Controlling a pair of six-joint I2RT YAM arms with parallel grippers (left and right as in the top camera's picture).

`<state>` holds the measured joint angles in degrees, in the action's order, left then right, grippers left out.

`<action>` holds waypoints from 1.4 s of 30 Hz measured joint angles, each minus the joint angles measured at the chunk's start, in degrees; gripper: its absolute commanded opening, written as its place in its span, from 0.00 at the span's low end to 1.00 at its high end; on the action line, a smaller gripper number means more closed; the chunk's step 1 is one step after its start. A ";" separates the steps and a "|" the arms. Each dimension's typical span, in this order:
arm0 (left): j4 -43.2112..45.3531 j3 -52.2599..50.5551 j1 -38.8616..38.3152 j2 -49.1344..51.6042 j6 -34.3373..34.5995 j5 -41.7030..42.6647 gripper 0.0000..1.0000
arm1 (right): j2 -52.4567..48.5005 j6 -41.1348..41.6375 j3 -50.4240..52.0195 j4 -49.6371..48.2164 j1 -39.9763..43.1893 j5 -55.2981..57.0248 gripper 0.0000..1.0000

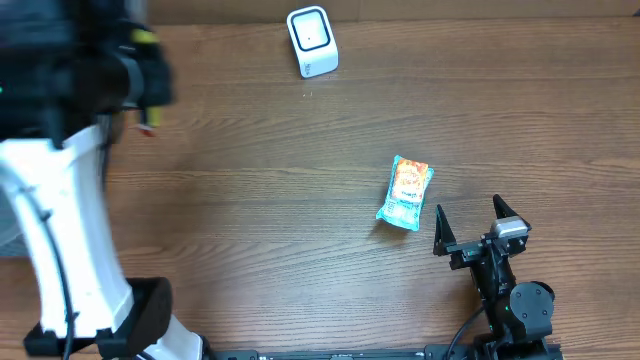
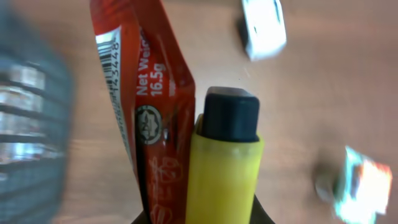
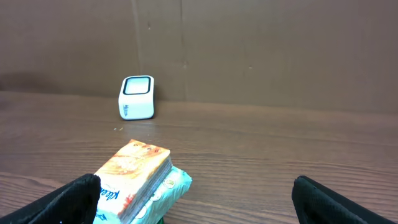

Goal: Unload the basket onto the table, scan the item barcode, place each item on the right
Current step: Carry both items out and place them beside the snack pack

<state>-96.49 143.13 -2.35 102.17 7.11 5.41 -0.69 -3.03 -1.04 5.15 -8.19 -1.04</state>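
Left end effector [image 2: 186,155] is pressed nearly together, pinching the red sachet [image 2: 155,93] lengthwise. The sachet sits flat against a yellow tube with a black cap and is held up off the surface [image 1: 300,260] at the far left. The barcode [image 2: 115,68] runs along the sachet's long edge, on the face turned to the wrist camera, and the grip does not cover it.

Step in hand, as I judge it: carry the sachet and the yellow tube to the middle of the table.
- The scanner's window seems to look upward and a little toward the arms.
- Later, for the scan, I would roll the wrist so the barcode face looks down at that window, flat rather than edge-on.
- Then present the free upper part of the sachet, so the finger does not shadow the code.
- The foil looks creased and glossy. For the scan I would hold it steady above the window and tilt slightly if glare is a risk.

Surroundings:
- An orange-and-teal packet [image 1: 405,193] lies mid-surface, well apart from the scanner and near my likely path.
- Right end effector [image 1: 468,207] is spread wide and empty near the front edge, just beside that packet.
- There is a blurred grey shape at the left of the wrist view. I cannot tell what it is.
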 measured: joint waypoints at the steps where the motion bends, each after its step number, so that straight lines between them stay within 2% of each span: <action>1: 0.04 -2.91 -2.60 0.07 0.46 -0.04 0.04 | 0.00 -0.02 0.00 0.00 0.02 0.02 1.00; 7: 6.38 -21.86 -15.54 0.94 5.75 -0.02 0.04 | 0.00 0.00 0.00 0.00 0.02 0.02 1.00; 14: 24.96 -45.72 -27.54 1.36 16.35 0.00 0.05 | 0.00 -0.02 0.00 0.02 0.02 0.02 1.00; 16: 32.15 -51.67 -30.62 1.42 18.51 -0.02 0.08 | 0.00 -0.02 0.00 -0.02 0.02 0.02 1.00; 22: 46.56 -63.04 -36.76 1.68 22.51 -0.09 0.17 | 0.00 0.00 0.00 -0.04 0.02 0.02 1.00; 27: 47.06 -66.31 -37.33 1.68 24.35 -1.31 0.22 | 0.00 0.00 0.00 0.02 0.02 0.02 1.00; 28: 46.82 -66.60 -37.33 1.68 24.48 -1.84 0.28 | 0.00 -0.04 0.00 0.00 0.02 0.02 1.00; 30: 46.16 -66.90 -37.33 1.68 24.63 -3.26 0.68 | 0.00 0.00 0.00 -0.02 0.02 0.02 1.00; 33: 45.81 -66.93 -37.33 1.68 24.96 -4.66 0.94 | 0.00 -0.02 0.00 0.00 0.02 0.00 1.00; 34: 45.79 -66.93 -37.33 1.68 24.96 -4.87 1.00 | 0.00 0.02 0.00 0.00 0.02 0.02 1.00; 42: 45.29 -66.93 -37.24 1.68 25.24 -6.12 1.00 | 0.00 0.02 0.00 -0.02 0.02 0.02 1.00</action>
<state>-51.20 76.20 -39.59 103.85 32.36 -0.71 -0.69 -3.01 -1.04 5.13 -8.16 -1.02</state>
